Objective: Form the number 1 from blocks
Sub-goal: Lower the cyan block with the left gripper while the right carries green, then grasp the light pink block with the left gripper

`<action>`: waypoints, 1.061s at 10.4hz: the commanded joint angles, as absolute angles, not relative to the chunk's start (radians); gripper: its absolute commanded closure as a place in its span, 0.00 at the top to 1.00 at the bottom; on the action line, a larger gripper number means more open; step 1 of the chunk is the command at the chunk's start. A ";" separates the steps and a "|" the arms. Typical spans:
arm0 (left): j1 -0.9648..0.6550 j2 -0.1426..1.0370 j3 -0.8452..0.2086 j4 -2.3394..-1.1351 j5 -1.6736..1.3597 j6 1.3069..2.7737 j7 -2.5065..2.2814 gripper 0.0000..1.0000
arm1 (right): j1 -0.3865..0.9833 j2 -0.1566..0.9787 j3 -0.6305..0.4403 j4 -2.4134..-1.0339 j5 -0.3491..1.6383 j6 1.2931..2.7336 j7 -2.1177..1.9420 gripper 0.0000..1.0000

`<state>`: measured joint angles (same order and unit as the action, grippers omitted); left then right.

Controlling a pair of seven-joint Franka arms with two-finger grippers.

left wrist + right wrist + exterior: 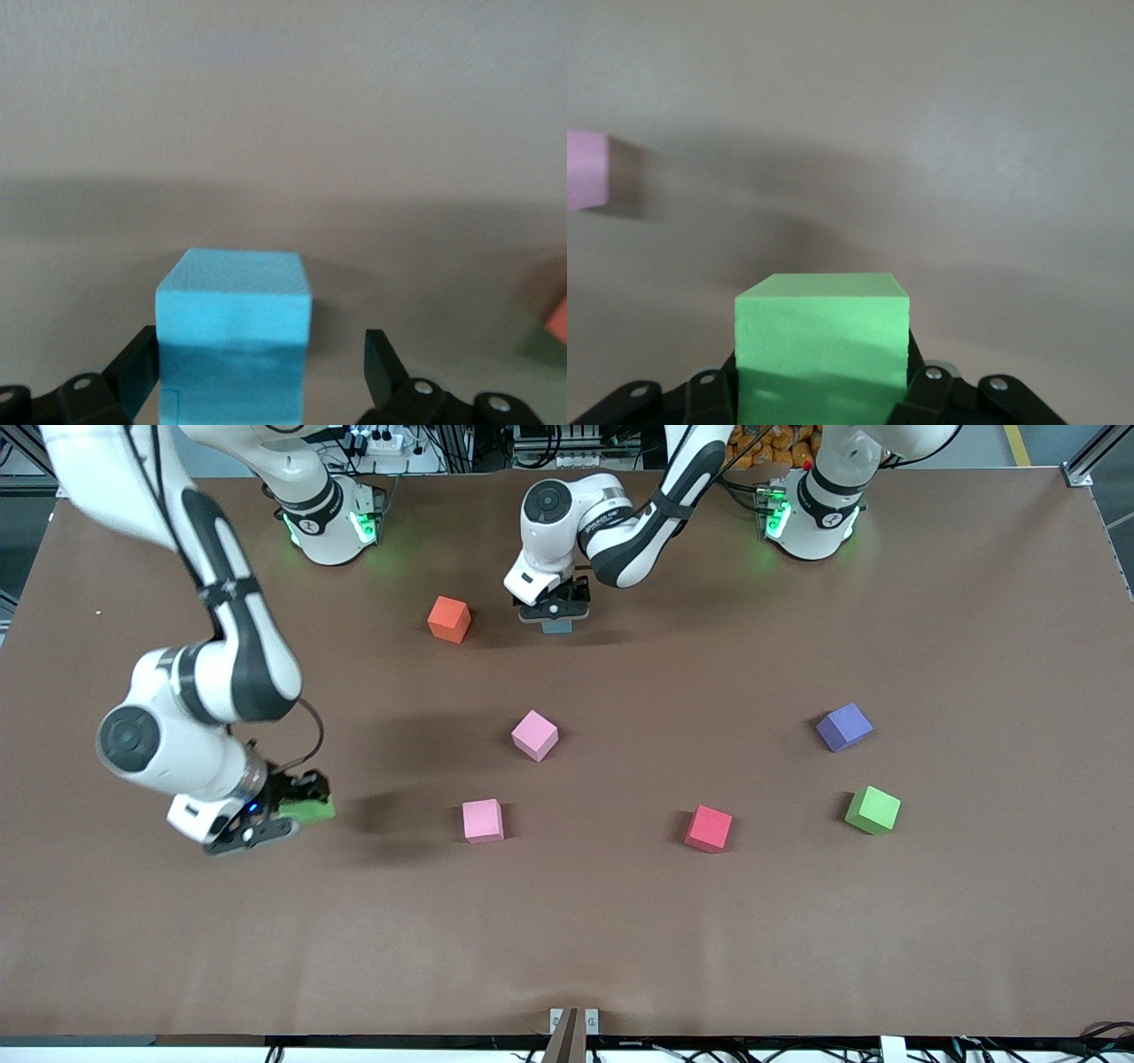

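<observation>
Holding a green block (822, 345) tight in the right tool (297, 810), shut on both sides, over the tabletop (567, 939) toward the right arm's end. Left tool (556, 609) low around a light blue block (235, 301), open, with a gap on one side. Orange block (449, 619) just beside it. Pink block (535, 735) near the middle, other pink block (483, 820) and red block (709, 828) nearer the front camera. Purple block (843, 726) and second green block (873, 810) toward the left arm's end.
</observation>
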<state>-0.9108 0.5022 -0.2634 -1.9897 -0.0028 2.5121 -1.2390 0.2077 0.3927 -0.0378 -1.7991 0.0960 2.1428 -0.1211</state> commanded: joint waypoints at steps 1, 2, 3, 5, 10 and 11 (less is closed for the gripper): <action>-0.853 0.448 -0.242 -1.919 0.104 2.497 -1.164 1.00 | 0.338 0.344 -0.041 -1.868 0.101 2.158 0.074 0.00; -0.807 0.459 -0.241 -1.870 0.162 2.497 -1.053 1.00 | 0.415 0.348 -0.043 -1.858 0.091 2.166 0.201 0.00; -0.761 0.465 -0.244 -1.837 0.184 2.497 -0.938 1.00 | 0.469 0.353 -0.043 -1.852 0.087 2.172 0.283 0.00; -0.727 0.533 -0.241 -1.746 0.184 2.502 -0.736 1.00 | 0.529 0.353 -0.041 -1.861 0.089 2.172 0.342 0.00; -0.729 0.692 -0.241 -1.605 0.303 2.569 -0.693 1.00 | 0.611 0.255 -0.043 -2.015 0.089 2.206 0.434 0.00; -0.720 0.692 -0.241 -1.606 0.317 2.571 -0.690 1.00 | 0.597 0.221 -0.043 -2.048 0.089 2.206 0.416 0.00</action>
<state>-0.7277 0.6772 -0.2378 -1.6396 0.2786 2.5660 -0.7048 0.6133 0.3292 -0.0396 -1.9394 0.0939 2.1867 0.4247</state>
